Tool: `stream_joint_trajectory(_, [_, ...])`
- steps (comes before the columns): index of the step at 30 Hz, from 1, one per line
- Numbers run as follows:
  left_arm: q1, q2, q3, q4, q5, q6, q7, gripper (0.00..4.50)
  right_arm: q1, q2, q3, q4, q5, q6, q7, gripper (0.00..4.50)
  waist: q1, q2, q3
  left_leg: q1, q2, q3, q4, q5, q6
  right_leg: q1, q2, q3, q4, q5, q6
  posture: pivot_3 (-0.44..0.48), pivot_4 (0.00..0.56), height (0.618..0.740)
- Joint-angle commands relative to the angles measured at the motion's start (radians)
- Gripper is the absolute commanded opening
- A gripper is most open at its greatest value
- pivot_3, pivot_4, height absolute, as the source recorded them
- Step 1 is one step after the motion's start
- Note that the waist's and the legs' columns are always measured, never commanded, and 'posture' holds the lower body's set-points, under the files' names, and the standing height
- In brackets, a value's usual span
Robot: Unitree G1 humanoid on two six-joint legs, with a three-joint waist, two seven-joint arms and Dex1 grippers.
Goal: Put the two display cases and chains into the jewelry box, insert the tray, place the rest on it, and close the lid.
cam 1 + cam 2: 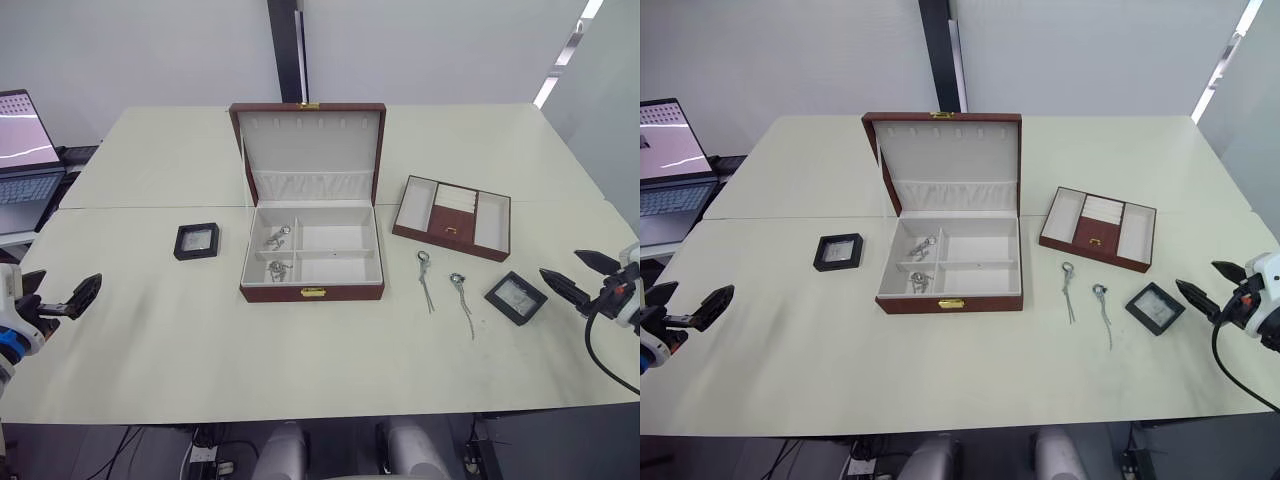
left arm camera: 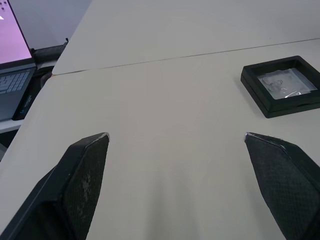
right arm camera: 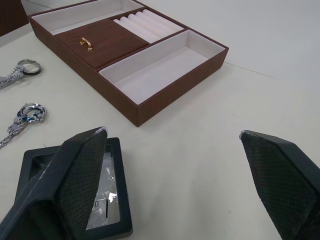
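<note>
Cream tabletop (image 1: pixel 150 340) runs wide under a pale wall, with a seam crossing behind the jewelry box (image 1: pixel 312 290), which sits at the middle with its lid (image 1: pixel 308 150) standing upright and small silver pieces in its two left compartments. One display case (image 1: pixel 197 240) lies to the box's left, with bare table all round it; the other display case (image 1: pixel 516 297) lies far to the right, near the right edge. Between that case and the box two chains (image 1: pixel 426 280) (image 1: pixel 462 300) lie side by side, apart from each other. Behind them the tray (image 1: pixel 452 217) sits at an angle, just right of the box. A laptop (image 1: pixel 25 150) stands beyond the table's left edge. The left gripper (image 1: pixel 62 300) hovers at the left edge, fingers spread wide and holding nothing. The right gripper (image 1: pixel 578 274) hovers just right of the nearer case, likewise wide and empty, with open table along the whole front
</note>
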Motion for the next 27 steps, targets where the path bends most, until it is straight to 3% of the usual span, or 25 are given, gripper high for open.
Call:
stream_joint_trajectory(1, [-0.016, 0.015, 0.003, -0.001, 0.007, -0.025, -0.011, 4.49, -0.019, -0.024, -0.036, -0.019, 0.017, -0.007, 0.008, 4.5, 0.0, 0.0, 0.0, 0.0, 0.0, 0.0, 0.0, 0.0, 0.0, 0.0, 0.0, 0.0, 0.0, 0.0, 0.0, 0.0, 0.15, 0.74])
stream_joint_trajectory(6, [-0.053, 0.047, -0.064, 0.015, 0.033, -0.056, -0.081, 4.49, -0.012, -0.012, -0.024, -0.092, 0.052, 0.022, 0.038, 4.5, 0.0, 0.0, 0.0, 0.0, 0.0, 0.0, 0.0, 0.0, 0.0, 0.0, 0.0, 0.0, 0.0, 0.0, 0.0, 0.0, 0.15, 0.74])
stream_joint_trajectory(15, [-0.186, 0.206, -0.326, 0.106, 0.167, -0.15, -0.329, 4.49, -0.041, 0.001, 0.116, -0.546, 0.215, 0.247, 0.085, 4.5, -0.004, 0.002, 0.001, 0.0, 0.0, 0.0, 0.0, 0.0, 0.0, -0.001, 0.001, 0.0, 0.001, 0.0, 0.0, 0.0, 0.15, 0.74])
stream_joint_trajectory(21, [-0.427, 0.241, -0.55, 0.331, 0.308, -0.277, -0.483, 4.49, -0.111, 0.02, 0.26, -0.735, 0.265, 0.326, 0.098, 4.5, 0.001, 0.002, 0.001, -0.001, -0.001, -0.001, 0.0, 0.0, 0.0, -0.001, 0.001, -0.001, 0.002, 0.0, 0.0, 0.0, 0.15, 0.74])
stream_joint_trajectory(27, [-0.706, 0.182, -0.687, 0.576, 0.415, -0.413, -0.552, 4.49, -0.132, 0.055, 0.342, -0.782, 0.25, 0.33, 0.094, 4.5, 0.006, -0.001, 0.002, -0.004, -0.003, -0.003, 0.001, 0.0, 0.0, -0.002, 0.001, -0.004, 0.002, 0.0, 0.0, 0.0, 0.15, 0.74])
